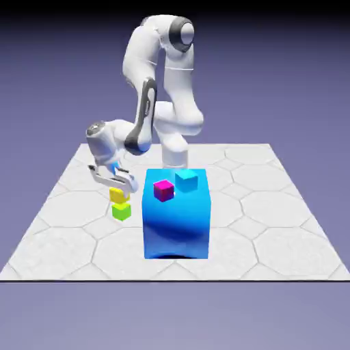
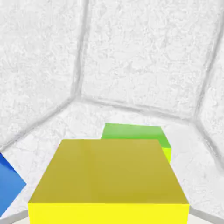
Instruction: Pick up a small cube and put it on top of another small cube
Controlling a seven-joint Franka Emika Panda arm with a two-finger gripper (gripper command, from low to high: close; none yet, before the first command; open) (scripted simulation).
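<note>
The hand (image 1: pixel 117 186) is clamped on the small yellow cube (image 1: pixel 119 195), just above the lime-green cube (image 1: pixel 122 211) on the table (image 1: pixel 273 225), near the big blue cube (image 1: pixel 176 219) in the middle of the exterior view.

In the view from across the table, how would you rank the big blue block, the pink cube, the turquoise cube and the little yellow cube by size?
1. Big blue block, by far the largest.
2. Turquoise cube.
3. Pink cube, only slightly smaller than the turquoise one, so that order is unsure.
4. Yellow cube, smallest, about matching the green cube under it.
</note>
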